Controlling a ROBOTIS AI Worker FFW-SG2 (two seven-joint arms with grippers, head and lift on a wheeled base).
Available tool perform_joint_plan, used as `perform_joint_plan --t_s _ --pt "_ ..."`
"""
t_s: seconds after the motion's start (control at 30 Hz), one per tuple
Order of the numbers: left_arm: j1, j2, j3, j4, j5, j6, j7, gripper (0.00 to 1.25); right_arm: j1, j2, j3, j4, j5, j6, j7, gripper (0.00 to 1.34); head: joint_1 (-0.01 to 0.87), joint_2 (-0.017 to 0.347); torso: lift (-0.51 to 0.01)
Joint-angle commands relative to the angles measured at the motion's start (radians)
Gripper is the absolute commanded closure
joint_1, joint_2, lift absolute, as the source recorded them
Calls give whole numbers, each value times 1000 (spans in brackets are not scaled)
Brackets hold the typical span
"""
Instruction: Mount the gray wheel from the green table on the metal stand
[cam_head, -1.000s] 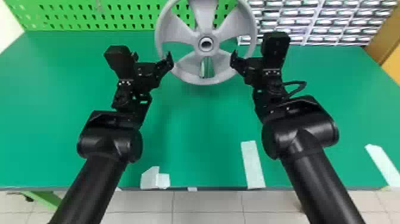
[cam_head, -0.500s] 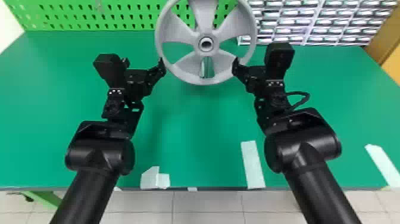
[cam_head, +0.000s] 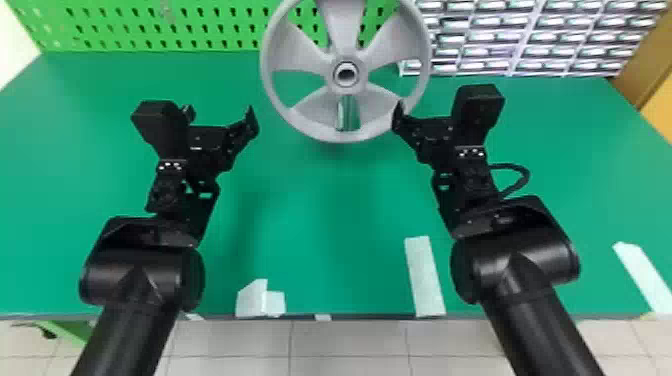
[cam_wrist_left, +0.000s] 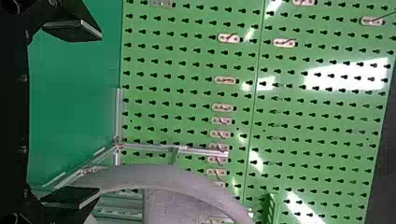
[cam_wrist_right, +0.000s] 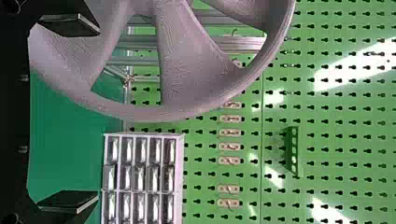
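Observation:
The gray wheel (cam_head: 310, 120) stands upright at the back of the green table, its hub facing forward. Through a gap below the hub shows part of the metal stand (cam_head: 348, 115); its bars (cam_wrist_left: 201, 151) also appear behind the wheel (cam_wrist_left: 163, 182) in the left wrist view. Left of the rim, clear of it, is my left gripper (cam_head: 220, 115), open and empty; in its wrist view the fingers of this gripper (cam_wrist_left: 72, 114) are wide apart. My right gripper (cam_head: 434, 131) is by the lower right rim, one finger overlapping it; this gripper (cam_wrist_right: 70, 113) is open, with the wheel (cam_wrist_right: 177, 88) beyond.
A green pegboard (cam_head: 150, 27) rises behind the table (cam_head: 320, 225). Small-drawer racks (cam_head: 525, 37) stand at the back right. White tape pieces (cam_head: 425, 275) lie along the front edge.
My left gripper has moved left and back toward the robot, away from the rim. The right gripper has drawn back slightly toward the robot. The wheel has kept its place.

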Motion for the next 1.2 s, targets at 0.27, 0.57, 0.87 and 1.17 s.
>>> perform_joint_plan --t_s 0.27,0.57,0.87,1.17 --pt "32 1 42 -37 -37 10 -1 116 16 0 -35 0 12 -21 39 75 867 52 -100" --pt "44 1 74 -59 -49 16 -1 116 25 -2 -51 3 18 -37 61 76 867 52 -100" --pt "63 1 99 -83 -66 28 -1 116 38 3 -73 11 17 -57 61 78 867 52 -100" --pt "70 1 116 -89 -69 30 -1 116 42 3 -82 15 14 -67 61 76 867 52 -100"
